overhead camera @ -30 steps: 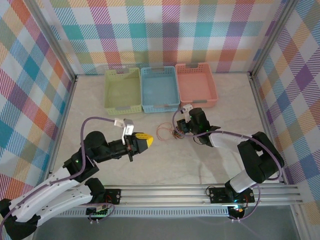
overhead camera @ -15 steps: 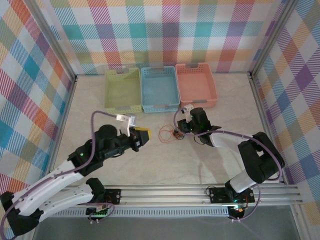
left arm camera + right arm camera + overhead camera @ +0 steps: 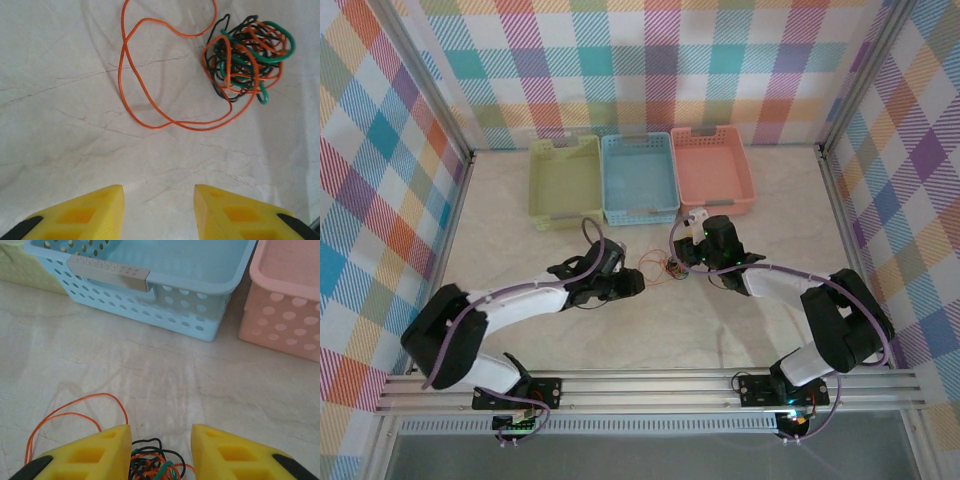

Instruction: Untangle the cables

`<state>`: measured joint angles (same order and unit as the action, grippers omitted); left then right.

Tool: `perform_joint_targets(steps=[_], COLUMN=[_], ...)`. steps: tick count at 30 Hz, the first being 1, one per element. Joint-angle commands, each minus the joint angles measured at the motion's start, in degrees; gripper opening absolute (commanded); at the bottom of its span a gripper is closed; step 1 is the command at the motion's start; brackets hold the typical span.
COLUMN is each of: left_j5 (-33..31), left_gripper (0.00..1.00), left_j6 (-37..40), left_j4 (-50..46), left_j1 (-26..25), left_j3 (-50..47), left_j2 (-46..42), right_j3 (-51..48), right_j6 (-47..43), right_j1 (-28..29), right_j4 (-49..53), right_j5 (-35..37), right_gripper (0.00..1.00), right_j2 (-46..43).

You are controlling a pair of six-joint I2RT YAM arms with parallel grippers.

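— Near mid-frame in the top view: left gripper (image 3: 630, 283) swung in from the lower left, now low and just left of the cables (image 3: 674, 268). Jaws shut a second ago, now partly spread, holding nothing.
— Meaning what for the untangling?
— Probably lining up on the orange loop (image 3: 150, 100) trailing left of the clump (image 3: 247, 55). Nothing pulled free yet.
— And the right gripper (image 3: 682, 262)?
— Unmoved, hovering at the clump, jaws half parted and empty. Clump lying free on the table (image 3: 650, 330).
— Anything in the way?
— Blue basket (image 3: 150, 305) and pink basket (image 3: 285, 325) just beyond, green basket (image 3: 563, 218) further left. Tight between the two grippers; could bump fingers.
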<state>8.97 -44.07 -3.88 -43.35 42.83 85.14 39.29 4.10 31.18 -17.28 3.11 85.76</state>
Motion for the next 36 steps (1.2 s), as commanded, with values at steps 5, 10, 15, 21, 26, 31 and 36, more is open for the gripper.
perform_joint_targets(steps=[5,10,15,21,26,31,36], left_j5=[3.07,4.5,1.58,-4.17,-2.31,-2.61,-3.15], left_gripper=[0.41,0.41,0.42,0.44,0.43,0.42,0.42], left_j6=[-4.51,-7.66,-8.4,-9.38,-10.59,-10.55,-11.12], left_j4=[8.2,10.34,7.91,5.68,7.66,6.96,7.5], left_j1=[0.4,0.4,0.38,0.37,0.29,0.29,0.2], left_j3=[4.92,6.3,5.9,3.8,5.41,7.04,6.96], left_j2=[6.21,10.0,9.16,6.83,9.83,11.41,12.6], right_j3=[-0.33,-0.37,-0.22,-0.15,-0.18,-0.14,-0.11], right_j6=[0.56,0.56,0.54,0.63,0.55,0.51,0.57], right_j1=[-0.15,-0.15,-0.15,-0.16,-0.13,-0.15,-0.18], right_j4=[-1.4,-1.44,-1.23,-1.18,-1.22,-1.09,-1.17], right_j5=[-1.36,-1.38,-1.36,-1.47,-1.53,-1.57,-1.71], right_gripper=[0.37,0.37,0.37,0.38,0.38,0.38,0.38], right_j2=[-1.11,-1.21,-1.02,-0.94,-0.94,-0.87,-0.86])
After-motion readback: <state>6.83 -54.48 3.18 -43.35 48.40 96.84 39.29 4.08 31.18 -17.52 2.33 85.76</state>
